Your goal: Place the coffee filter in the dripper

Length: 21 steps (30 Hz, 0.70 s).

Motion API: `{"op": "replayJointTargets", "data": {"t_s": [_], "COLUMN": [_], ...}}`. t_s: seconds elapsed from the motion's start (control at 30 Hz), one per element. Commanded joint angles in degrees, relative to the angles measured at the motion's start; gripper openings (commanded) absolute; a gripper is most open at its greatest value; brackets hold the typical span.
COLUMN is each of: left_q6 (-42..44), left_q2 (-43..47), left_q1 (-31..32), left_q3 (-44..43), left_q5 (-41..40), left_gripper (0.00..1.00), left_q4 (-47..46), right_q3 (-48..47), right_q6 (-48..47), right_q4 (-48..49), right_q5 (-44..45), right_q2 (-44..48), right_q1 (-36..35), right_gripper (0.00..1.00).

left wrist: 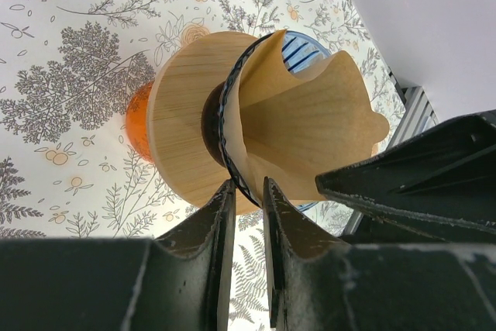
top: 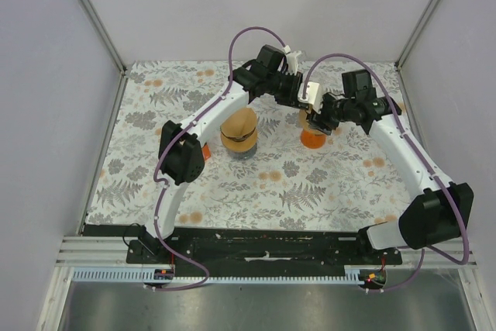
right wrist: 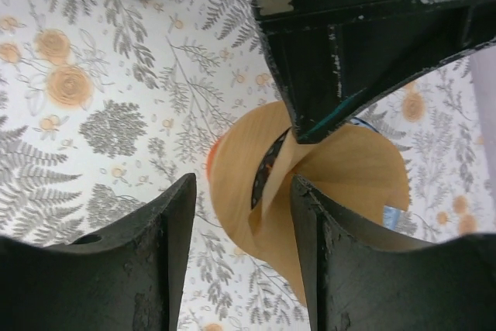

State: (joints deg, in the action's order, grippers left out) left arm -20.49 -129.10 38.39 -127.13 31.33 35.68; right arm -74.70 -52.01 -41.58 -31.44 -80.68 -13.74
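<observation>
The coffee filter (left wrist: pixel 310 122) is pictured standing in the mouth of the dripper (left wrist: pixel 182 114), its paper wall buckled and rising well above the rim. Its lower edge is pinched, apparently together with the rim, between the nearly closed fingers of the left gripper (left wrist: pixel 246 187). The fingers of the right gripper (right wrist: pixel 244 184) are about half open and closing around the paper wall, not yet clamped on it. Seating is judged nearly done; a clean release and a gentle downward press are called for next.
</observation>
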Motion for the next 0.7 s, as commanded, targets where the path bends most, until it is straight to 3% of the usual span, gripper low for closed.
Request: {"op": "replayJointTargets", "data": {"t_s": [0.0, 0.1, 0.27, 0.47, 0.57, 0.67], "left_q6": [2.0, 2.1, 2.0, 2.2, 2.4, 2.6], "left_q2": [1.4, 1.4, 1.2, 1.1, 1.0, 1.0], "left_q1": [0.5, 0.5, 0.5, 0.5, 0.5, 0.5], "left_q3": [-2.9, -2.9, -3.4, -3.7, -3.6, -3.5], "left_q5": [0.1, 0.0, 0.1, 0.1, 0.2, 0.2], "left_gripper": [0.26, 0.26, 0.26, 0.26, 0.26, 0.27], "left_q4": [0.3, 0.3, 0.4, 0.5, 0.7, 1.1], "right_q3": [-1.0, -0.7, 0.8, 1.8, 1.8, 1.9], "right_q6": [-8.5, -8.5, -9.6, -10.0, -10.0, -9.8], "right_q4": [2.6, 2.6, 2.0, 1.5, 1.3, 1.3], "right_q5": [4.3, 5.2, 5.7, 5.8, 6.0, 6.0], "right_q2": [-1.5, -2.1, -2.2, -2.2, -2.3, -1.8], "right_q1": [-0.1, -0.1, -0.6, -0.6, -0.6, -0.6], "right_gripper": [0.51, 0.36, 0.33, 0.13, 0.14, 0.32]}}
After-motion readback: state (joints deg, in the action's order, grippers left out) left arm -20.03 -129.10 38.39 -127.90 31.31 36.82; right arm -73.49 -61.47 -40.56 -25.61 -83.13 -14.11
